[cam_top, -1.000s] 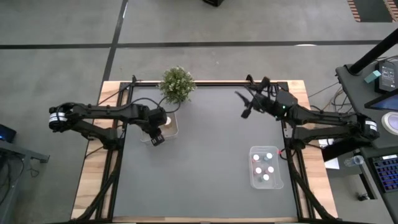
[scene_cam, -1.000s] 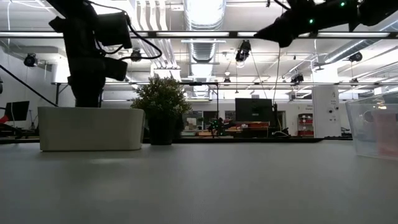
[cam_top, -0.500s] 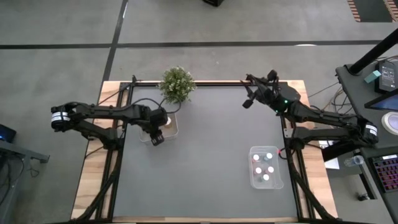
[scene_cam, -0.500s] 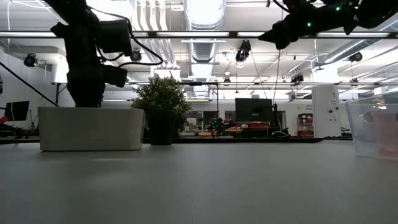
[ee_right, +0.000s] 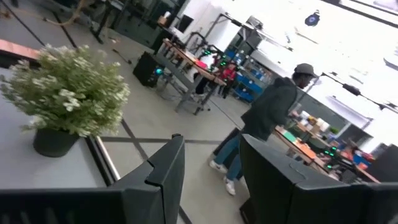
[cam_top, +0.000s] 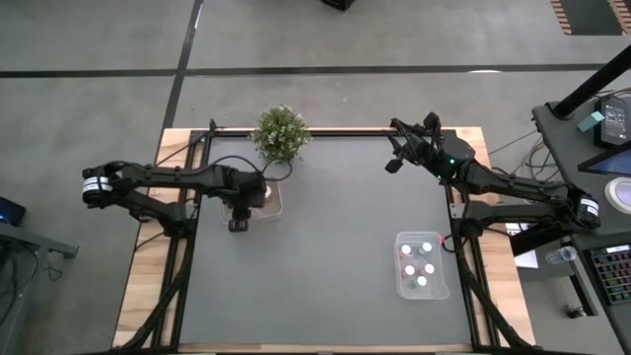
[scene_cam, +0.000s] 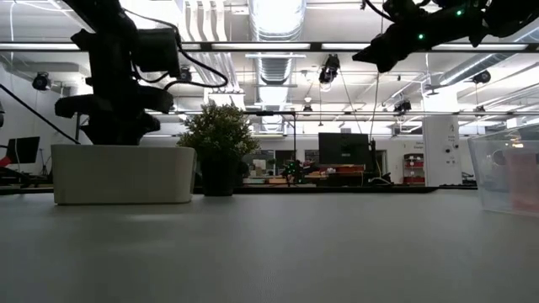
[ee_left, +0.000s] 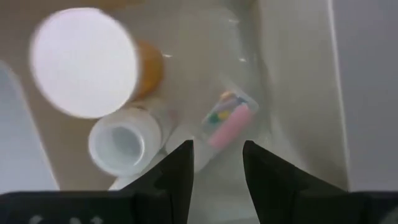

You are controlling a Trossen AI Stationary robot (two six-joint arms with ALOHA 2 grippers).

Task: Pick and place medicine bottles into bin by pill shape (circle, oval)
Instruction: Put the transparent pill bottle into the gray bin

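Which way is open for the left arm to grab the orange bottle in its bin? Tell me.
Probably yes, straight down: the left tool hangs open right over the bin, and the orange bottle stands uncovered beside a smaller bottle.

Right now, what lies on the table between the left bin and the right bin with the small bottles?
In the high view, only bare grey mat lies between the left bin and the right bin; nothing stands on that stretch.
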